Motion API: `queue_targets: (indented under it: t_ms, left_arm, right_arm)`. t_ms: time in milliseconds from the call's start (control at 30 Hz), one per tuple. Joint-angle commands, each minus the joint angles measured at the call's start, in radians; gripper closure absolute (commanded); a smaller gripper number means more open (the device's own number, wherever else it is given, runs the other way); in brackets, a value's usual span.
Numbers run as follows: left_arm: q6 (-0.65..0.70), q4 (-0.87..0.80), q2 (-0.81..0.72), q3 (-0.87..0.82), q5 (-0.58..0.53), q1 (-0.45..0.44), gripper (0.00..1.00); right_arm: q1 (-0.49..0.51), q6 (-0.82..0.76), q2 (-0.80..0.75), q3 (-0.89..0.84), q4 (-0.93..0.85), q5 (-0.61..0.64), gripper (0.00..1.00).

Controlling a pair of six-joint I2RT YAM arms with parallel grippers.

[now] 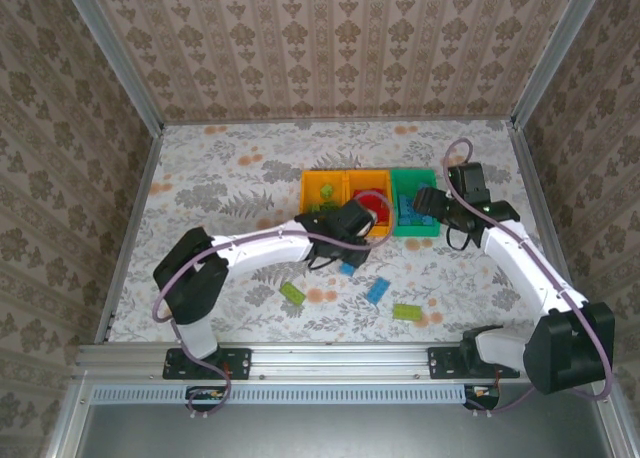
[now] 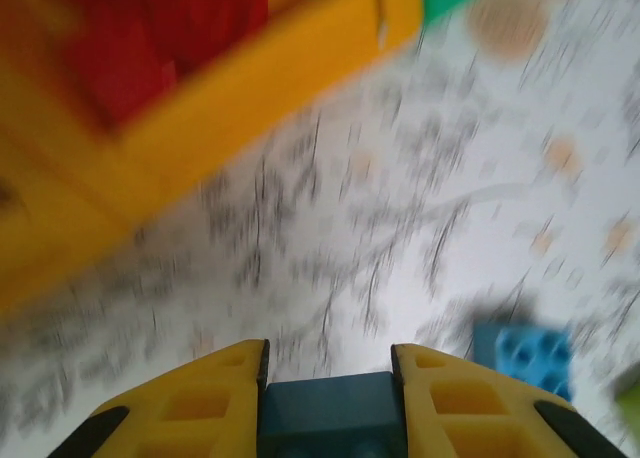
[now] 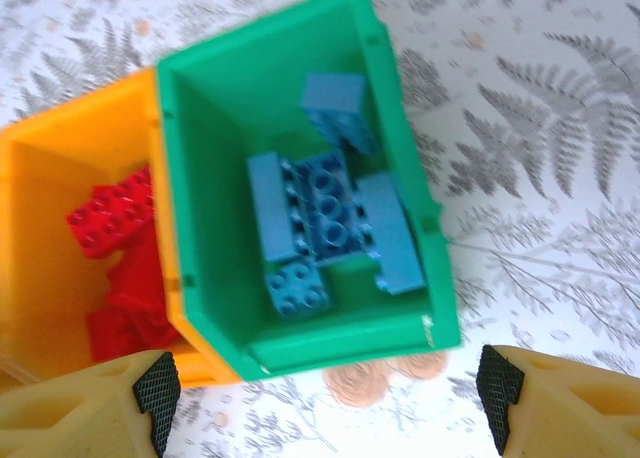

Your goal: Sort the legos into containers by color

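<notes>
Nearest the bases, scattered on the table (image 1: 200, 178) and well apart: a lime brick (image 1: 292, 292), a loose blue brick (image 1: 378, 289), a second lime brick (image 1: 407, 311). A step further out, the left gripper (image 2: 327, 363), clenched on a dark blue brick (image 2: 325, 413), pinned between the yellow fingers (image 2: 190, 408). Looks to lie crosswise, long side spanning the gap, but cut off by the bottom edge, so no firm call on its length. Just beside it to the right, on the table, a small pale blue brick (image 2: 522, 358), blurred. Now the relation that counts: ahead and to the right of that grip, the green bin (image 3: 230, 108), holding a heap of blue bricks (image 3: 325, 213); straight ahead and left, touching the green bin's side, the orange bin (image 2: 250, 88) with the red bricks (image 3: 110, 218). Calls, by the look of it, for a carry forward and rightward, past the orange corner. Hovering over the green bin's right side: the right gripper (image 3: 325, 383), spread wide, grasping nothing, clearly the nearer of the two to that bin, so possibly in the way. Along the same row, further left, a second orange bin (image 1: 304, 193), with what may be lime pieces inside, too small to confirm. Left wrist view smeared throughout; green bin there just a corner at the top edge.
</notes>
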Motion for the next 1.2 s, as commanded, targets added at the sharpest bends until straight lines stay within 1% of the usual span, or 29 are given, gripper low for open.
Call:
queue_targets:
  t_ms: [0, 100, 167, 233, 367, 467, 600, 767, 900, 1000, 1067, 1167]
  left_arm:
    - [0.091, 0.034, 0.065, 0.146, 0.027, 0.031, 0.77]
    - [0.105, 0.076, 0.143, 0.267, 0.089, 0.055, 0.77]
    - [0.103, 0.098, 0.198, 0.35, 0.132, 0.07, 0.77]
    - [0.098, 0.106, 0.255, 0.437, 0.16, 0.078, 0.77]
    - [0.082, 0.139, 0.338, 0.558, 0.206, 0.088, 0.76]
    - [0.054, 0.155, 0.398, 0.639, 0.227, 0.094, 0.76]
    - [0.011, 0.164, 0.472, 0.728, 0.222, 0.104, 0.75]
    - [-0.033, 0.204, 0.523, 0.779, 0.222, 0.113, 0.7]
    - [-0.064, 0.206, 0.543, 0.798, 0.22, 0.117, 0.57]
    - [-0.08, 0.206, 0.536, 0.792, 0.215, 0.12, 0.39]
    - [-0.074, 0.216, 0.525, 0.786, 0.242, 0.116, 0.32]
    - [-0.042, 0.208, 0.486, 0.755, 0.231, 0.106, 0.08]
  right_arm:
    - [-0.033, 0.016, -0.077, -0.073, 0.001, 0.024, 0.19]
    - [-0.042, 0.035, -0.125, -0.135, 0.006, 0.007, 0.19]
    - [-0.042, 0.041, -0.138, -0.156, -0.021, -0.005, 0.19]
    - [-0.042, 0.046, -0.143, -0.175, -0.06, -0.018, 0.19]
    - [-0.042, 0.068, -0.174, -0.236, -0.073, -0.055, 0.19]
    - [-0.042, 0.082, -0.207, -0.282, -0.076, -0.075, 0.19]
    - [-0.041, 0.119, -0.242, -0.33, -0.088, -0.1, 0.2]
    - [-0.039, 0.155, -0.283, -0.377, -0.072, -0.142, 0.21]
    - [-0.01, 0.133, -0.298, -0.387, -0.076, -0.192, 0.23]
    - [0.045, 0.149, -0.29, -0.379, -0.131, -0.173, 0.22]
    - [0.08, 0.175, -0.288, -0.388, -0.151, -0.144, 0.22]
    - [0.089, 0.217, -0.311, -0.422, -0.136, -0.108, 0.22]
